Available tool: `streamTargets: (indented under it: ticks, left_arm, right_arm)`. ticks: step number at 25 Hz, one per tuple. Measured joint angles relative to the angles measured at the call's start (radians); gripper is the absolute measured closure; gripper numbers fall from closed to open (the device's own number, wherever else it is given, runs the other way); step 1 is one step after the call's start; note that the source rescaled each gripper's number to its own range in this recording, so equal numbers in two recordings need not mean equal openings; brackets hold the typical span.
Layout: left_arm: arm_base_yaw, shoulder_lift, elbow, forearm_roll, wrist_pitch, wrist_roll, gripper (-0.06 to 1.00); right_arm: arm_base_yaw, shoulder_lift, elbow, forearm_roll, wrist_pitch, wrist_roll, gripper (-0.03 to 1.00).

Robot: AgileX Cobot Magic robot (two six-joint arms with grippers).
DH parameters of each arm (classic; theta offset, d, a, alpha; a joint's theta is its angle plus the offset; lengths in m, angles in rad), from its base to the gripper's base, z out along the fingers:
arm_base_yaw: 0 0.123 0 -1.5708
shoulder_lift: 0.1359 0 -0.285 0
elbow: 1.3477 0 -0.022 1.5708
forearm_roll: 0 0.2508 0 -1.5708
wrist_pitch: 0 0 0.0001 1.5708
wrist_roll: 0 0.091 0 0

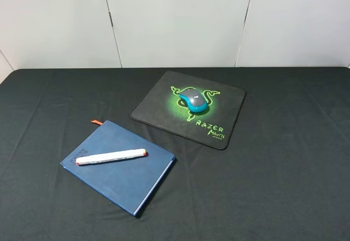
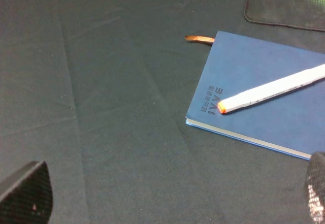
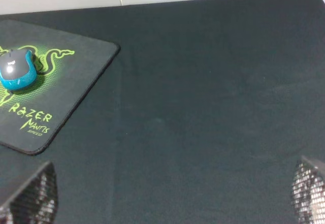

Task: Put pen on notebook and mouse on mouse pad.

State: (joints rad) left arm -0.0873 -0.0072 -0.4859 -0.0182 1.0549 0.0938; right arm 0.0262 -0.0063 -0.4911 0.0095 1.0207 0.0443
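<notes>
The white pen (image 1: 111,157) with orange-red tips lies across the dark blue notebook (image 1: 121,176) at the front left of the table; the pen (image 2: 274,89) and notebook (image 2: 264,117) also show in the left wrist view. The grey and teal mouse (image 1: 192,100) sits on the green logo of the black mouse pad (image 1: 164,101); the right wrist view shows the mouse (image 3: 18,69) and the pad (image 3: 76,89) too. Neither arm appears in the high view. My left gripper (image 2: 167,198) is open above bare cloth, apart from the notebook. My right gripper (image 3: 172,196) is open, well away from the pad.
A black cloth (image 1: 284,186) covers the whole table. A pale panelled wall (image 1: 175,17) runs behind the far edge. The notebook's orange ribbon (image 1: 96,122) sticks out at its far corner.
</notes>
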Motion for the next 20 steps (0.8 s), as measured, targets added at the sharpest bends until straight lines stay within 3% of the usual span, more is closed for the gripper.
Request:
streamTargets:
  ticks: [20]
  left_arm:
    - [0.0,0.0,0.0,0.0,0.0,0.0,-0.06]
  right_arm:
    - [0.0,0.0,0.0,0.0,0.0,0.0,-0.03]
